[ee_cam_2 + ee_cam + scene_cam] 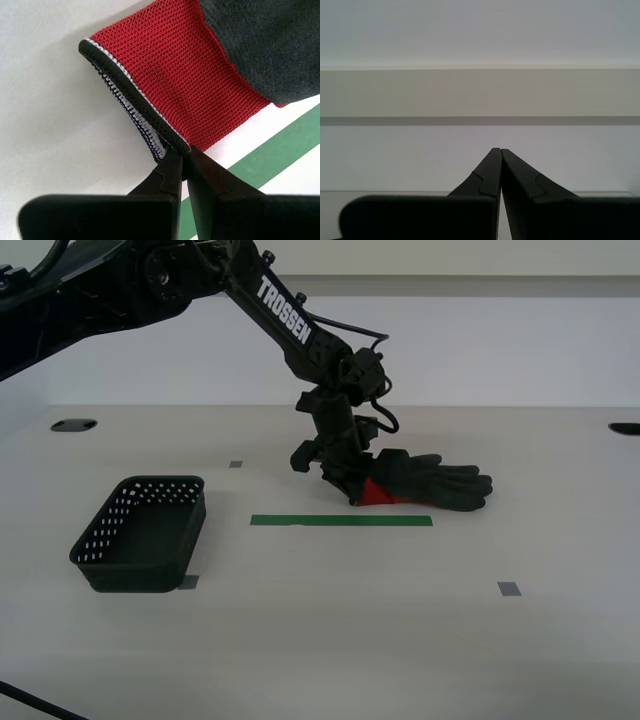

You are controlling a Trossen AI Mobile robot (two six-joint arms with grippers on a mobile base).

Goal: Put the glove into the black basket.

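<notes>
Second gripper (181, 152) jaws clenched on the hem of the red cuff (170, 75) of the glove (435, 483), which lies on the worktop (400, 640) stretching away from the jaws. Green tape strip (341, 520) just beside. Black basket (143, 535) well apart. First gripper (500, 150) jaws pressed together, empty, facing a wall.

Glove (260, 45) matt coated cloth, red knit cuff (175, 75), basket (145, 535) perforated plastic

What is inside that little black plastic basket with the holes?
The black perforated plastic basket shows only its own dark floor and far wall; the grey-black work glove with the red cuff lies on the table. The near wall hides the nearest strip of floor.
</notes>
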